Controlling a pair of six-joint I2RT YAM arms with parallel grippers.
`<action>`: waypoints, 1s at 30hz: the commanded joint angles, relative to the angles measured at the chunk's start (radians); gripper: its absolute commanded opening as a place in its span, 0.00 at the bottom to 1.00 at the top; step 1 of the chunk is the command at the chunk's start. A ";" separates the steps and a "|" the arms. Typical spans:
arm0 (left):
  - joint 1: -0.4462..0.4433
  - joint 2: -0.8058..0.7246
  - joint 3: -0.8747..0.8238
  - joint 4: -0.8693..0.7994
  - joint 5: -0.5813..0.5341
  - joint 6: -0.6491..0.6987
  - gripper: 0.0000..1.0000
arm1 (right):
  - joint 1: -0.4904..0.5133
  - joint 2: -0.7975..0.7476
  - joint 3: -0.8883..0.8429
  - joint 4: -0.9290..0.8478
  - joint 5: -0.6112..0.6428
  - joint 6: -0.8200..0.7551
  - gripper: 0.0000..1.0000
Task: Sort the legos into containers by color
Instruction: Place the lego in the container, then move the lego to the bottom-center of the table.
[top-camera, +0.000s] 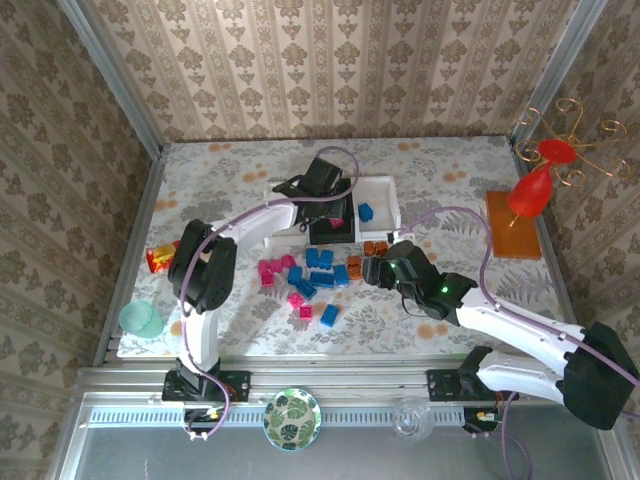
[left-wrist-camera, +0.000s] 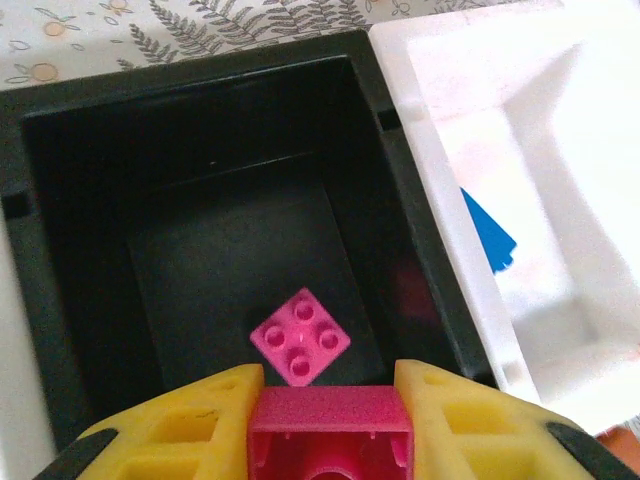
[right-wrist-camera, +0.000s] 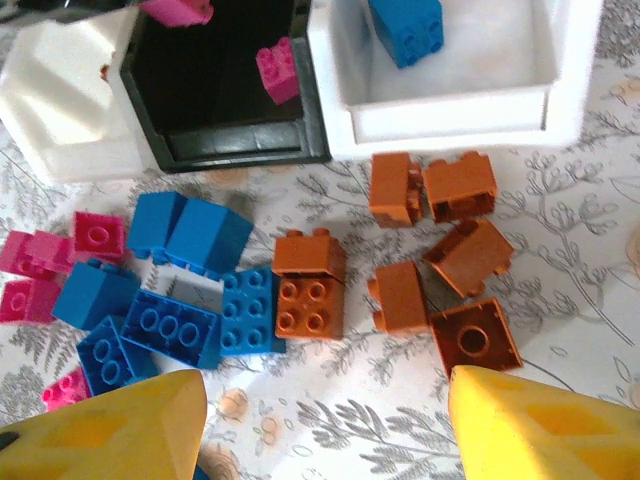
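Drop step: left tool grips a pink brick over the black tray, release due next; right tool hangs open above brown bricks.

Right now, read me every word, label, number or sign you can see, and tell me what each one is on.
No text can be read in any view.
Packet: printed, but too small and blurred to read.
Orange brick: the studs show no legible lettering.
Black tray and white tray: plain, no labels.
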 joint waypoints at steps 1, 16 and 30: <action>0.004 0.043 0.097 -0.069 0.028 0.021 0.38 | -0.003 -0.032 -0.030 -0.040 0.014 0.036 0.67; -0.016 -0.319 -0.181 0.108 0.106 -0.048 0.81 | 0.045 0.042 -0.060 0.025 -0.160 0.011 0.68; -0.098 -1.039 -0.910 0.174 -0.029 -0.189 1.00 | 0.389 0.467 0.170 0.011 -0.115 -0.214 0.74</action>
